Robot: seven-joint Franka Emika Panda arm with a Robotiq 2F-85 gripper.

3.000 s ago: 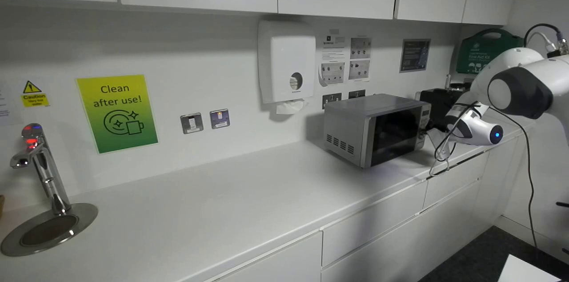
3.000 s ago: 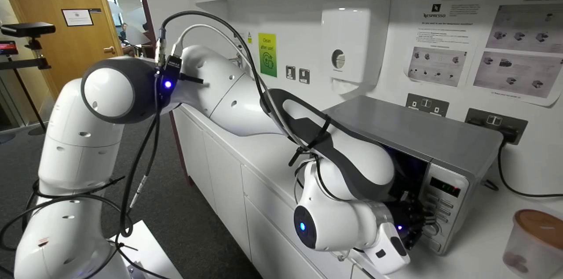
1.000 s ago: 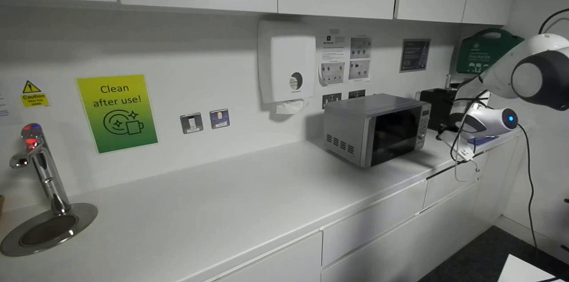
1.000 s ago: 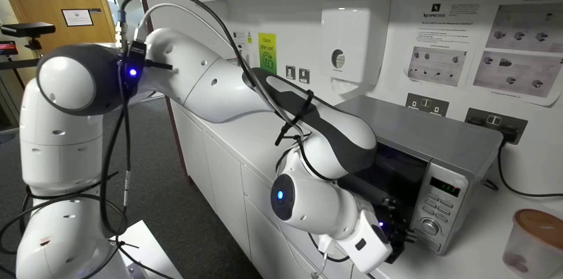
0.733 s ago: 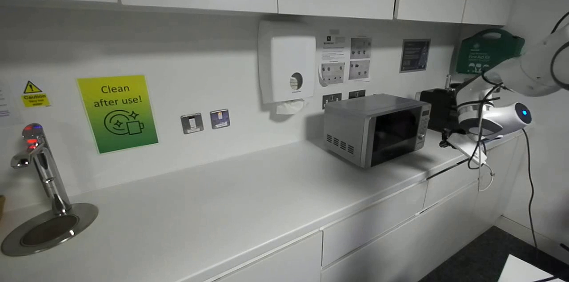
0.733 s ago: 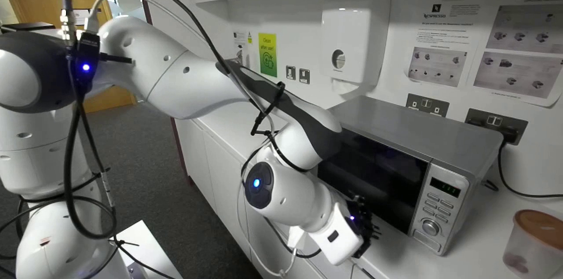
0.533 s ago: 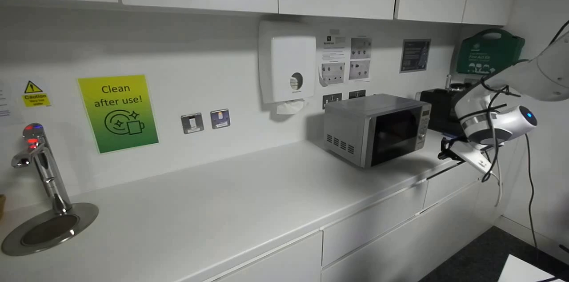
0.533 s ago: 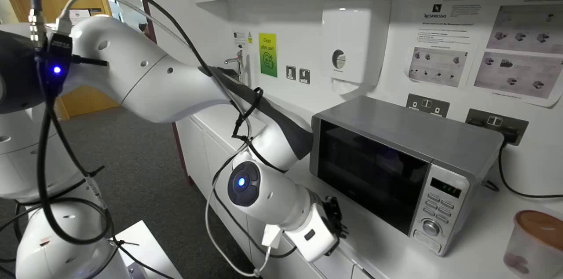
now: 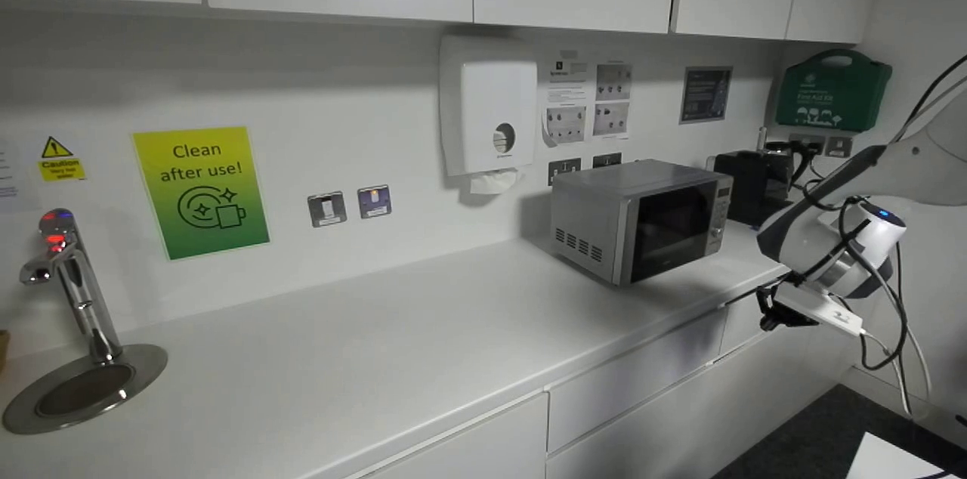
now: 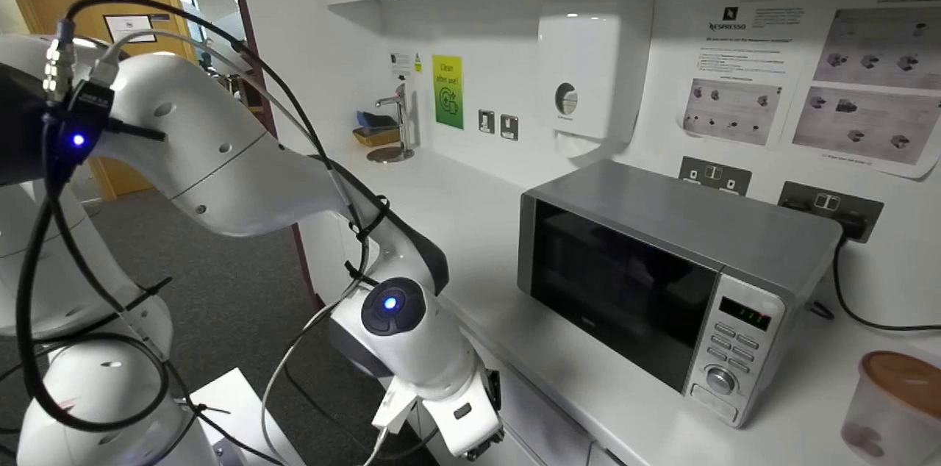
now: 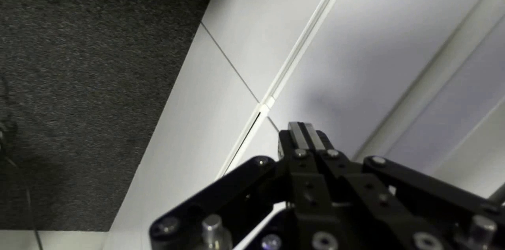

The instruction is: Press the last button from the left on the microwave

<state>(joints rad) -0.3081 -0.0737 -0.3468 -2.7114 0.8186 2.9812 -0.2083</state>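
Observation:
The silver-grey microwave (image 9: 641,220) stands on the counter with its door shut, in both exterior views. In an exterior view its right-hand panel shows a lit display (image 10: 744,313), several small buttons (image 10: 732,346), a round dial (image 10: 720,379) and a wide bar button (image 10: 714,402) at the bottom. My gripper (image 9: 767,322) is away from the microwave, in front of the counter's front edge and pointing downward. In the wrist view my gripper (image 11: 303,124) is shut with its fingertips together and nothing between them. The microwave is out of the wrist view.
The white counter (image 9: 423,328) has drawers (image 9: 642,373) below its front edge. A tub with an orange lid (image 10: 906,378) stands right of the microwave. A black appliance (image 9: 748,184) stands beyond it. A paper dispenser (image 9: 487,105) hangs above. The wrist view shows dark floor (image 11: 90,84).
My gripper was at the microwave's button panel. It has pulled back, away from the microwave and past the counter's front edge, dropped lower and tilted downward. The microwave has not moved.

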